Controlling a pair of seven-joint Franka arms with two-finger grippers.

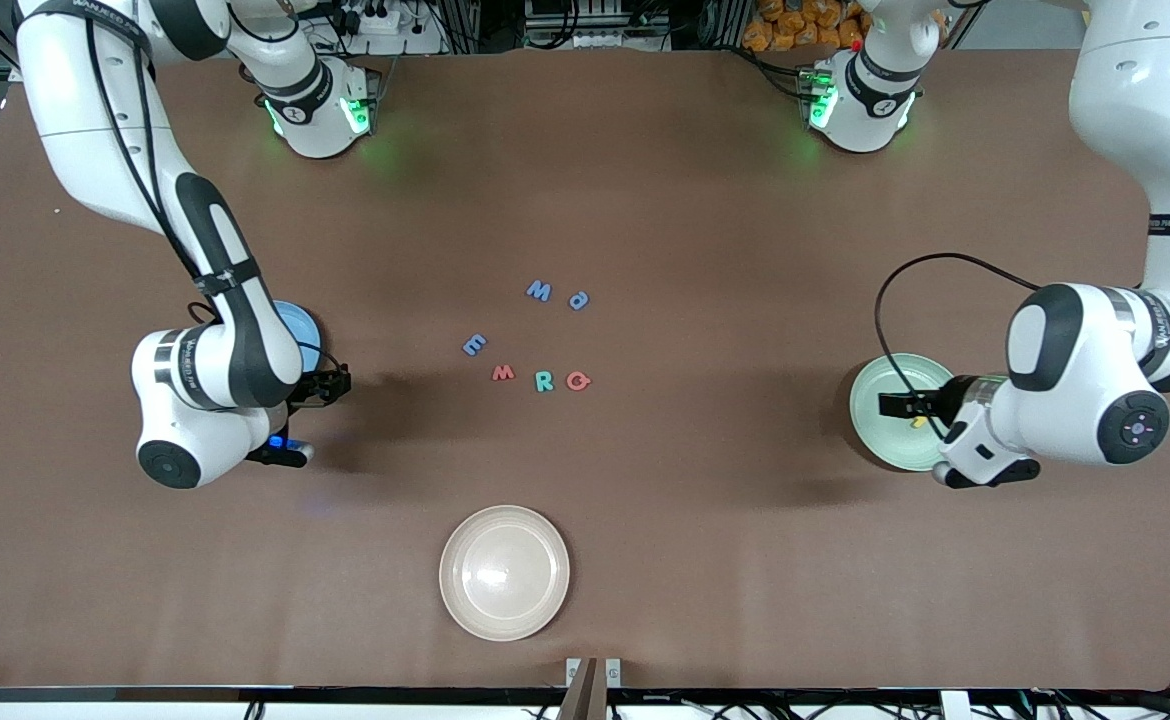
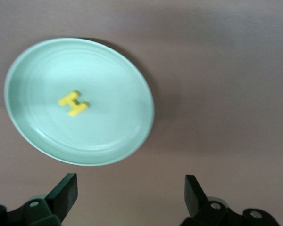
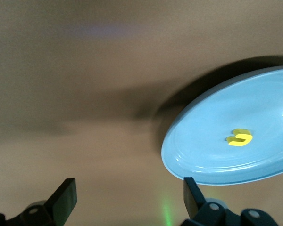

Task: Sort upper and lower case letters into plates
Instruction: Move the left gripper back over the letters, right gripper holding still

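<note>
Six small letters lie loose on the brown counter (image 1: 645, 200), and every place here is given from that cluster. In it, a blue W (image 1: 539, 291) and a blue lowercase letter (image 1: 578, 300) lie farthest from the front camera, a blue E (image 1: 474, 345) sits a little nearer, and a red w (image 1: 503, 373), a teal R (image 1: 544, 380) and a red G (image 1: 578, 380) form the row nearest the camera. Toward the left arm's end of the counter from the cluster stands the mint green plate (image 1: 870, 415), and a yellow H (image 2: 73, 103) lies flat in it near the middle. The left gripper (image 1: 890, 404) hangs over that plate's edge, fingers (image 2: 66, 190) spread wide apart and holding nothing. Toward the right arm's end of the counter from the cluster stands the sky blue plate (image 1: 303, 325), largely hidden under the right arm in the front view; the right wrist view shows a small yellow curved letter (image 3: 240, 137) lying in it. The right gripper (image 1: 337, 383) hangs over bare counter just beside the blue plate, on the cluster's side, fingers parted and empty. Nearer the front camera than the cluster, well apart from it, sits a cream-beige plate (image 1: 460, 600) with nothing in it.
</note>
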